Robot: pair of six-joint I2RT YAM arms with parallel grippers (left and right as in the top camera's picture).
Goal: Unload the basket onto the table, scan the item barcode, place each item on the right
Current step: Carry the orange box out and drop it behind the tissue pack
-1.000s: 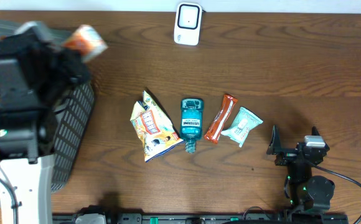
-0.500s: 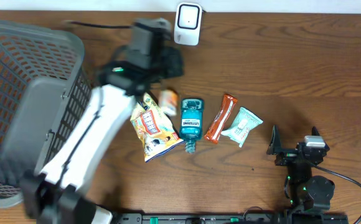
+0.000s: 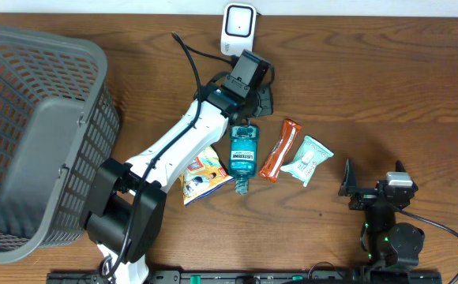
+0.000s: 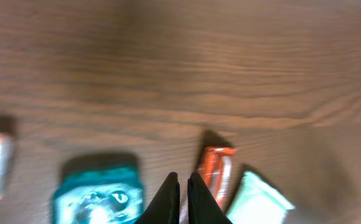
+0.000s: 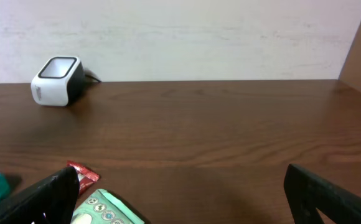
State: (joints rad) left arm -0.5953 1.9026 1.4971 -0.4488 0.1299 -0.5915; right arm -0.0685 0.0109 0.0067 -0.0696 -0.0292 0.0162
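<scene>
Counting the stock below the barcode scanner (image 3: 238, 29), you find five items in a row on the wood and none at the scanner's window. On that showing the scan looks not yet made: an item has yet to be picked, lifted and turned code-first to the window. Which one is meant you cannot tell.

- Snack bag (image 3: 200, 170): below and left of the scanner, partly under the left arm. Yellow and orange print, crumpled foil.
- Small orange-and-white item: just left of the bottle, hidden from above by the left arm.
- Listerine bottle (image 3: 243, 151): straight below the scanner. Teal, lying flat with its label up and its cap end pointing away from the scanner.
- Snack bar (image 3: 279, 150): below and slightly right of the scanner, just beside the bottle. Orange-red wrapper, lying aslant.
- Mint-green pouch (image 3: 307, 160): farthest right in the row, close against the bar; whether they touch is unclear.
- No upward face shows a barcode, so expect whichever item you take to need turning.
- Left gripper (image 3: 260, 95): between the scanner and the row, above the upper ends of the bottle and the bar. The wrist view is blurred, but it shows the fingers pressed together with nothing pinched between them.
- Right gripper (image 3: 373, 183): well off to the lower right of the scanner, jaws spread wide, carrying nothing.
- Grey mesh basket (image 3: 95, 87): far left of the scanner.
</scene>
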